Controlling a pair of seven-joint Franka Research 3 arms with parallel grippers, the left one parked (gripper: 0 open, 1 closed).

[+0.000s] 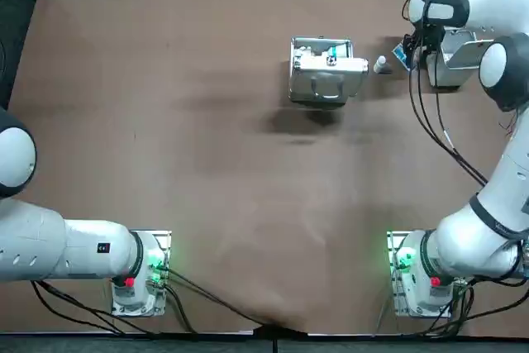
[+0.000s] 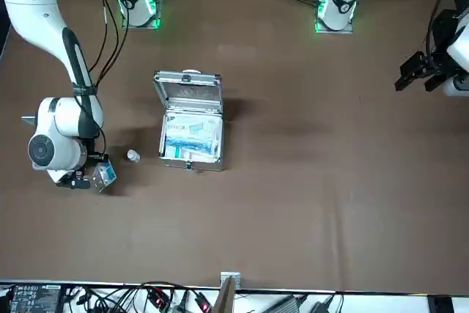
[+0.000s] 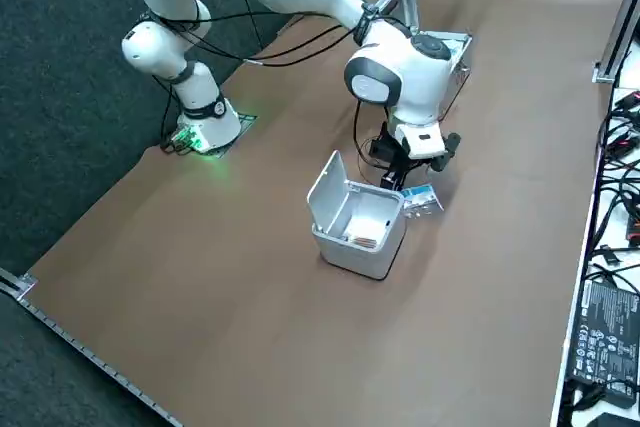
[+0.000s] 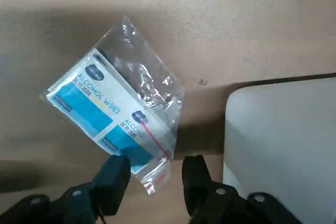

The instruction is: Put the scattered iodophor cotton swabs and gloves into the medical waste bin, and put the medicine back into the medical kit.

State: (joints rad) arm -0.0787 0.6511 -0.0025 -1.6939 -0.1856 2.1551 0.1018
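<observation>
The open medical waste bin (image 3: 345, 250) stands at the table's far right, and the clear bag of alcohol wipes (image 4: 113, 111) lies just left of it. The right gripper (image 4: 153, 174) has its fingers spread astride one bag corner. It should probably bite deeper before closing, then lift clear of the rim.

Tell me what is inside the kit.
Blue-and-white packets fill the kit; anything beneath them is covered. Right gripper hangs open over the wipes bag, beside the bin.
</observation>
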